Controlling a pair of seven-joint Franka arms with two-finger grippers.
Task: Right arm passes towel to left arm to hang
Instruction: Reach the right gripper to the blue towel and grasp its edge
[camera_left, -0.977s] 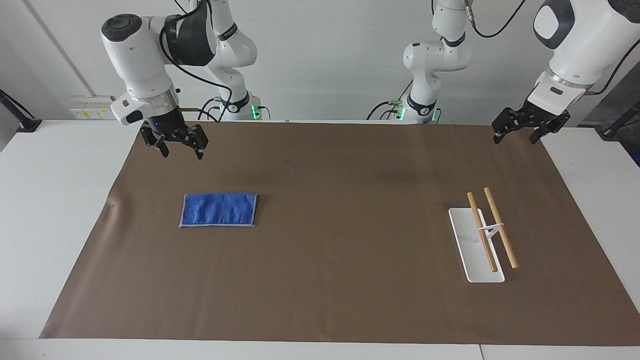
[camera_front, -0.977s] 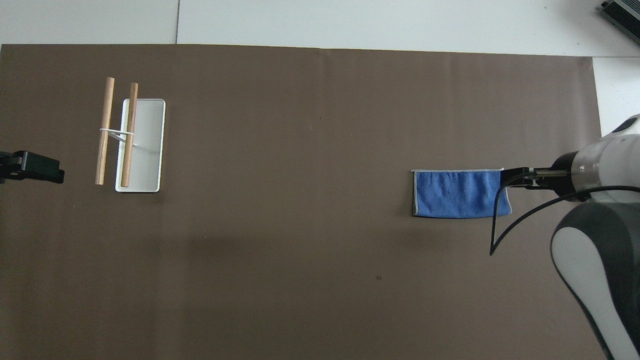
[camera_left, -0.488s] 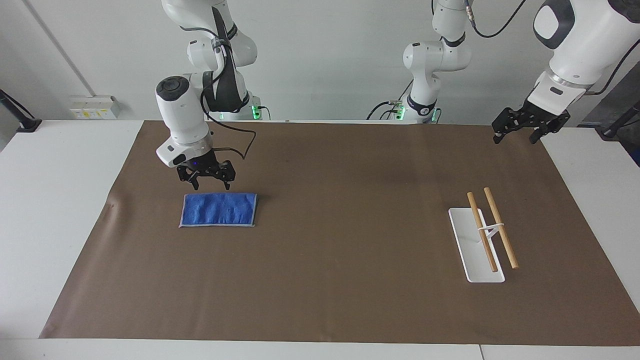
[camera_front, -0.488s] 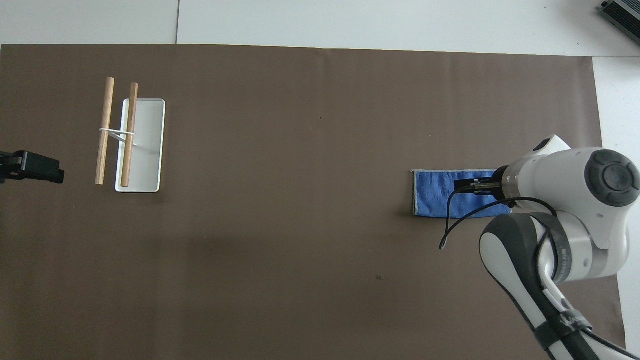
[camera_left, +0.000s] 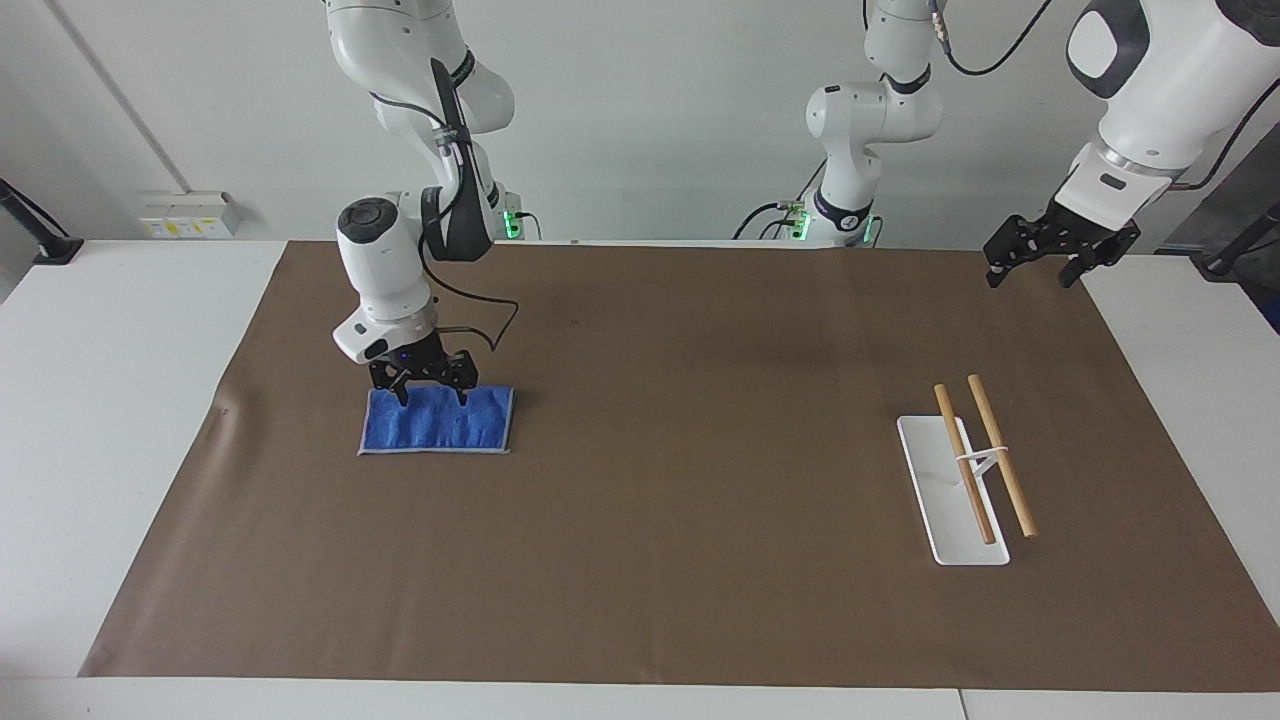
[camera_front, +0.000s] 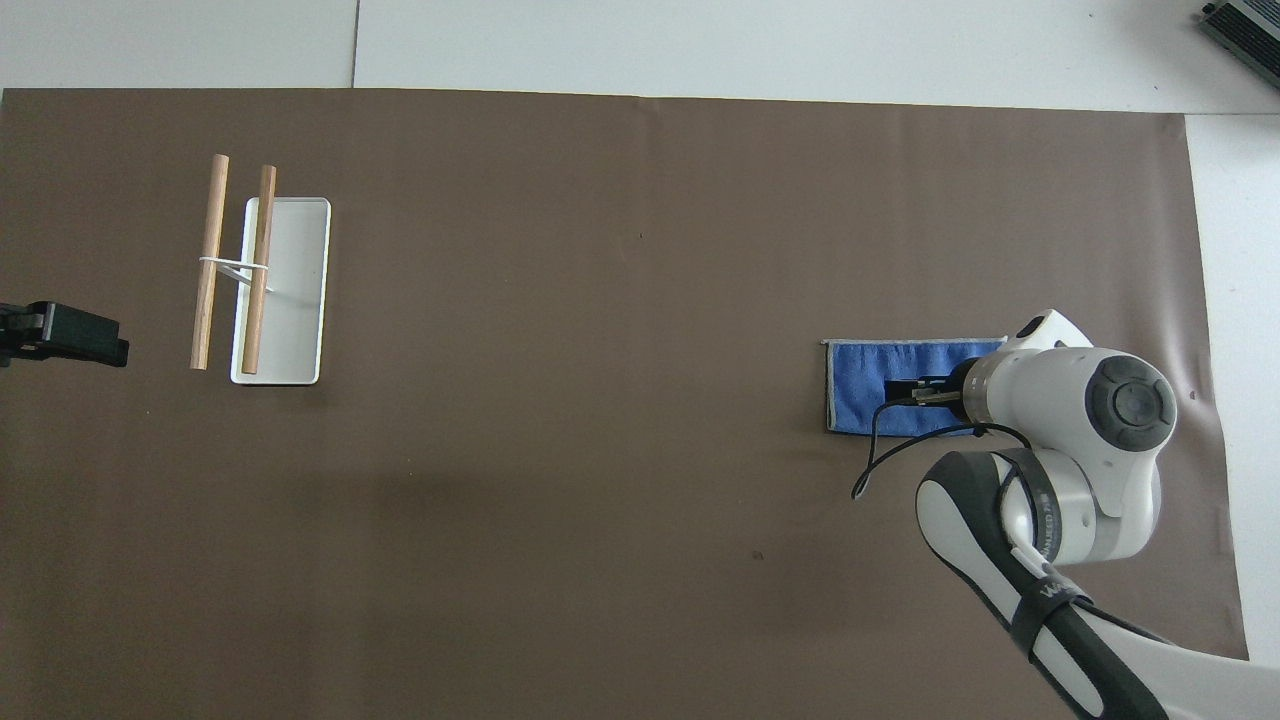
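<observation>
- The towel (camera_left: 437, 421) lies flat on the brown mat (camera_left: 660, 480), toward the right arm's end of the table (camera_left: 120, 380), well apart from the rack (camera_left: 965, 470).
- No writing shows on the towel. The only lettering in sight is small white print on a dark band of the right arm (camera_front: 1040, 540) in the overhead view — too small to read.
- The right arm bends down steeply from its base, wrist nearly upright, a black cable looping off its side.
- The right gripper (camera_left: 433, 395) points down at the towel's edge nearer the robots. Its fingers are spread, tips at the cloth, and nothing is grasped. Whether the tips actually press the cloth cannot be told.
- A small blue light glows on the right gripper's body in the facing view; the overhead view hides it under the wrist.
- The overhead view shows that same gripper (camera_front: 905, 390) lying over the towel's (camera_front: 860, 390) middle — the facing view puts it at the near edge instead.
- The left arm (camera_left: 1150, 90) waits, raised at its own end of the table, well apart from the towel.
- The left gripper (camera_left: 1035, 262) hangs in the air over the mat's end, fingers apart and empty.
- In the overhead view only the left gripper's black tip (camera_front: 75, 335) pokes in, beside the rack (camera_front: 285, 290).
- The rack is a white tray base carrying two wooden rods on a thin white stand.
</observation>
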